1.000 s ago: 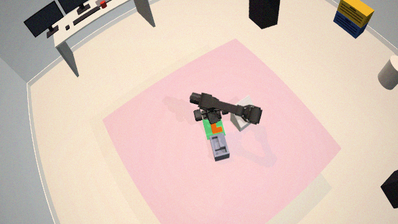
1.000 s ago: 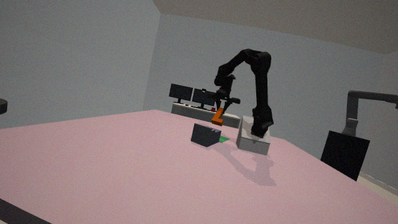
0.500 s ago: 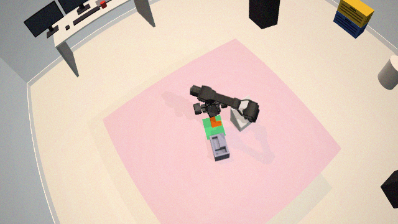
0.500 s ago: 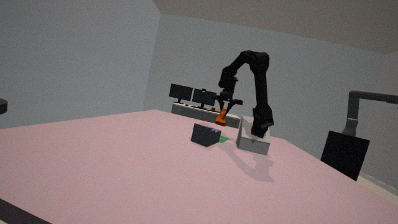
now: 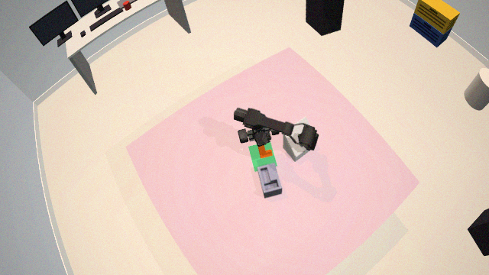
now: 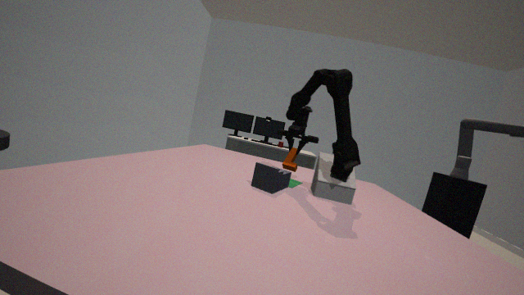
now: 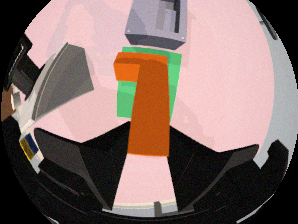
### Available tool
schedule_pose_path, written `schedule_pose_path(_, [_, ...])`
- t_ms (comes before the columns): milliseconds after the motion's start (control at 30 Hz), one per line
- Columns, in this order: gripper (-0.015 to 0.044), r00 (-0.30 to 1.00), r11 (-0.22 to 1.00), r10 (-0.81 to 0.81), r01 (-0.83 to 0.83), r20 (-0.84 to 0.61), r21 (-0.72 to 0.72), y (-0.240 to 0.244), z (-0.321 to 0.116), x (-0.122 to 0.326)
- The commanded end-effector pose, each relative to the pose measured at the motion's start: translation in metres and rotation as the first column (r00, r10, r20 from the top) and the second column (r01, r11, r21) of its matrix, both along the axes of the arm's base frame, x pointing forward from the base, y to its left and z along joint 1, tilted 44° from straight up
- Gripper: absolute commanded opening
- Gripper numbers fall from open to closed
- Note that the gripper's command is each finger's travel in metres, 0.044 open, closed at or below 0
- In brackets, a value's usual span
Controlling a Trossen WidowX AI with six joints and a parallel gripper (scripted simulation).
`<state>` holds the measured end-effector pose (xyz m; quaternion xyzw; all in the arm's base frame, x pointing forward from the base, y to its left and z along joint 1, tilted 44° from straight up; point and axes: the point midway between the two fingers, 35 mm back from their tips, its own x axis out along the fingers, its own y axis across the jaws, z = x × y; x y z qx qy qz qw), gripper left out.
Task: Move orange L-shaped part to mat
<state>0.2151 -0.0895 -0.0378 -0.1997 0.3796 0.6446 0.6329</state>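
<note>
Blue-grey walls (image 5: 23, 61) (image 6: 123, 74) meet the cream floor (image 5: 95, 160) along a pale skirting. A white desk (image 5: 122, 24) (image 6: 262, 147) stands by the wall, bearing two dark monitors (image 5: 54, 24) (image 6: 238, 121), a keyboard (image 5: 106, 19) and a red cup (image 5: 127, 5) (image 6: 281, 144). Elsewhere on the floor are a tall black box (image 5: 325, 17), a yellow crate (image 5: 437, 15) on a blue crate (image 5: 429, 30), and a grey cylinder (image 5: 477, 92) at the edge of the top view. The light leaves soft shadows across the pink surface (image 5: 206, 183) (image 6: 164, 213) (image 7: 225, 90).
</note>
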Motion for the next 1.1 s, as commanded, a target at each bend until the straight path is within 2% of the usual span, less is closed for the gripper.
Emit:
schedule_pose_path(0, [0.0,1.0,1.0,-0.003,0.003,-0.005,0.006,0.005,-0.004,-0.002])
schedule_pose_path(1067, [0.0,1.0,1.0,-0.003,0.003,-0.004,0.008,0.039,-0.04,-0.008])
